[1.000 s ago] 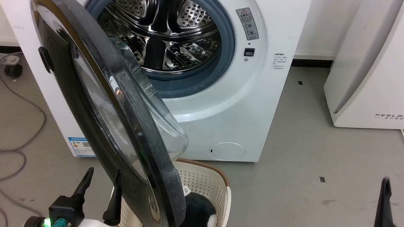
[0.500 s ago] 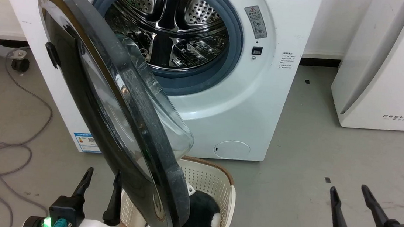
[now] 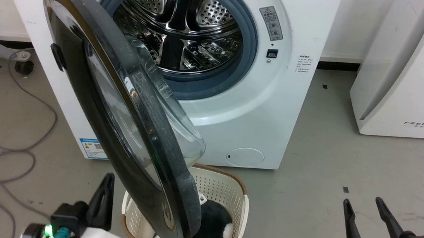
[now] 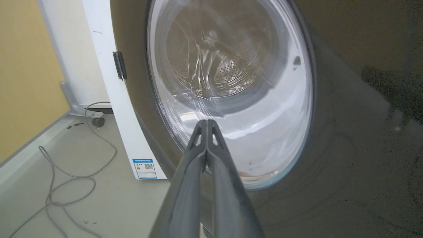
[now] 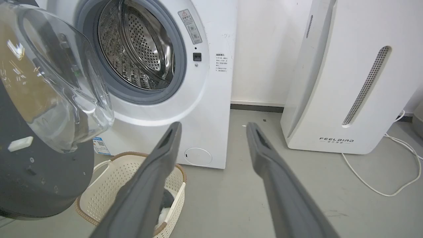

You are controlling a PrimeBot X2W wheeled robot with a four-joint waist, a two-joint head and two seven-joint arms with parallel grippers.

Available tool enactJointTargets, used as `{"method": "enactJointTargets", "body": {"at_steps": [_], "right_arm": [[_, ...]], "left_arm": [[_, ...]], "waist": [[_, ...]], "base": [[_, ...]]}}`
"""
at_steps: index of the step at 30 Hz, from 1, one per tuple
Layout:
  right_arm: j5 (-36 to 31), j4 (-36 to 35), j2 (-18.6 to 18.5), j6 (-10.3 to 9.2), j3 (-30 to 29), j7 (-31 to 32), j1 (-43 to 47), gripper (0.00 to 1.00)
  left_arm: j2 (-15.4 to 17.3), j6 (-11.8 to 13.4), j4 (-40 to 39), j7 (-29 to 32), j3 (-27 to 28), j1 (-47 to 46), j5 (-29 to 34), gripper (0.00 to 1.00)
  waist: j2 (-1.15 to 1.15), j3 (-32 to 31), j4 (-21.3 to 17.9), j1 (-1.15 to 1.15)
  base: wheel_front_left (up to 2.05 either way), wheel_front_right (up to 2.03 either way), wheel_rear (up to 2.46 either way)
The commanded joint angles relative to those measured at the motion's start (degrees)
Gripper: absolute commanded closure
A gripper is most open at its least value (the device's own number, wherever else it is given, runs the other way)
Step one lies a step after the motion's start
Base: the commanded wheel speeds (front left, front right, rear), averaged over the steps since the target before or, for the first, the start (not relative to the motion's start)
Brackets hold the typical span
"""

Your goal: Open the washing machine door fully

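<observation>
washing machine door [image 3: 118, 118] half-open, edge twd cam

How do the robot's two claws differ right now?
The left gripper has its fingers pressed together; the right gripper has them spread apart. The left one points at the outer face of the washing machine door, close to it; the right one hangs over the floor, well away from the door. Both have long dark fingers and hold nothing.
</observation>
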Motion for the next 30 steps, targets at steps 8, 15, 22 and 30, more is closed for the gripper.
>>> {"method": "enactJointTargets", "body": {"at_steps": [8, 15, 22, 30], "right_arm": [[1.26, 0.64, 0.24, 0.03, -0.64, -0.66, 0.51, 0.0], [1.41, 1.15, 0.25, 0.03, -0.93, -0.68, 0.6, 0.0], [1.83, 1.67, 0.25, 0.03, -1.06, -0.46, 0.73, 0.0], [2.13, 2.2, 0.25, 0.03, -1.06, -0.17, 1.06, 0.0]], "left_arm": [[0.12, 1.06, -11.49, -0.3, 1.24, -1.97, -0.18, 1.0], [0.17, 1.82, -26.33, -0.3, 0.7, -4.39, 1.19, 1.0], [0.07, 0.6, -38.23, -0.3, -3.81, -6.69, 1.69, 1.0], [-0.07, -1.19, -44.4, 2.48, -12.96, -6.16, 0.03, 1.0]], "waist": [[0.0, -0.03, 0.5, 0.0], [0.0, -0.22, 0.51, 0.0], [0.0, -0.31, 0.14, 0.0], [0.0, -0.35, -0.4, 0.0]], "base": [[0.0, 0.0, 0.0], [0.0, 0.0, 0.0], [0.0, 0.0, 0.0], [0.0, 0.0, 0.0]]}}
